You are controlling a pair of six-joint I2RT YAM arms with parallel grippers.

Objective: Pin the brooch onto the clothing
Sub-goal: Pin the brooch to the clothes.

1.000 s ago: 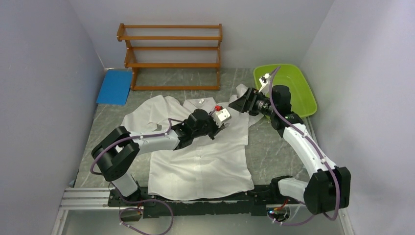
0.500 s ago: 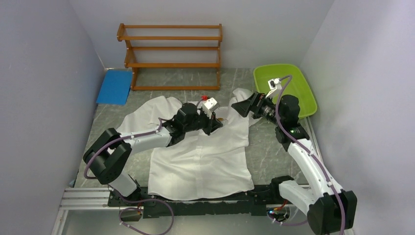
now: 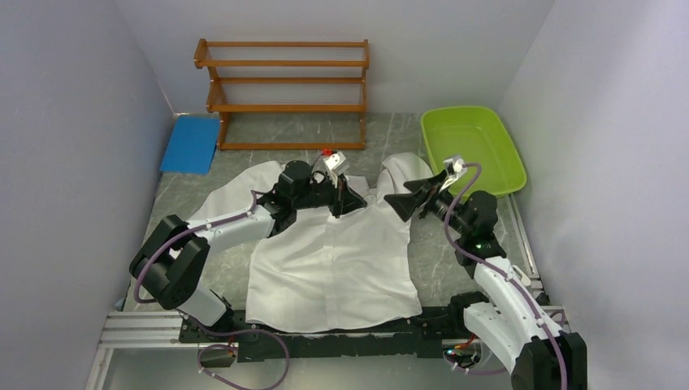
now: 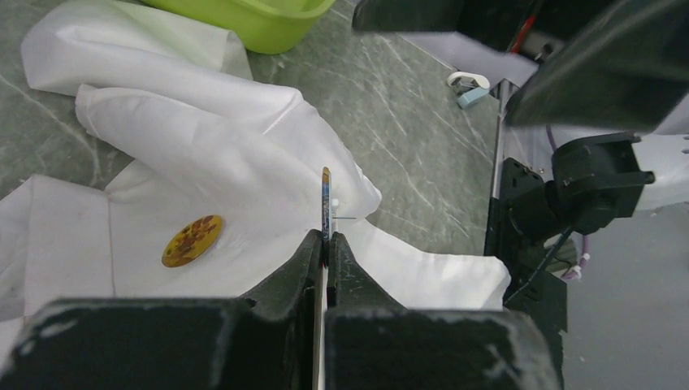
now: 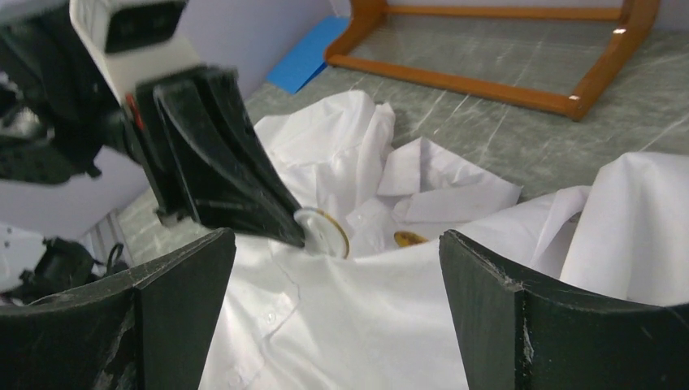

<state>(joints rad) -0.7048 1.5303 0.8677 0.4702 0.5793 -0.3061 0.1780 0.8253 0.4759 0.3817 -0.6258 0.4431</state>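
Observation:
The white shirt (image 3: 341,268) lies spread on the table, collar at the far end. My left gripper (image 3: 340,208) is shut on a round brooch (image 4: 326,199) held edge-on over the collar area, its thin pin sticking out to the right. The right wrist view shows this brooch's white back and gold rim (image 5: 322,233) just above the shirt (image 5: 390,325). A second yellow brooch (image 4: 192,240) lies flat on the shirt (image 4: 227,154); it also shows in the right wrist view (image 5: 409,239). My right gripper (image 3: 406,205) is open and empty, facing the left gripper (image 5: 227,179) across the shirt's shoulder.
A green tub (image 3: 475,146) stands at the back right, and its corner shows in the left wrist view (image 4: 260,20). A wooden rack (image 3: 284,89) stands against the back wall. A blue pad (image 3: 190,144) lies at the back left.
My left gripper has risen a little with the brooch in it. My right gripper has come a little nearer, beside the shirt's right shoulder.

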